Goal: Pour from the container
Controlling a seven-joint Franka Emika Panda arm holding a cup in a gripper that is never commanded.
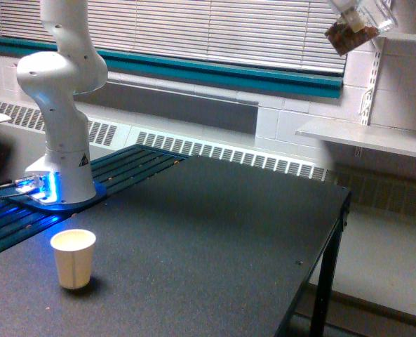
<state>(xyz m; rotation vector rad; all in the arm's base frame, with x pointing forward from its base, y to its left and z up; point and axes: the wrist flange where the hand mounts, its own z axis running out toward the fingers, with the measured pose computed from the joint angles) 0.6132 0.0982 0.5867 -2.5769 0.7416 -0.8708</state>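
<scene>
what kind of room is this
Probably a robotics lab: a white robot arm base on a slatted platform beside a dark speckled table, white slatted window blinds, and white wall shelves.

We see a dark, speckled rectangular table [215, 239] with a black metal leg [325, 281] at its corner toward the exterior view's right. A cream paper cup [74, 258] stands upright on the table near its front edge, toward the exterior view's left, its mouth open. Behind the table, white horizontal window blinds [215, 31] hang above a teal band [215, 70]. Below that band a long white slotted heater grille [229, 151] runs just past the table's far edge. Beyond the table's right side, a white wall shelf [365, 137] juts out.
</scene>
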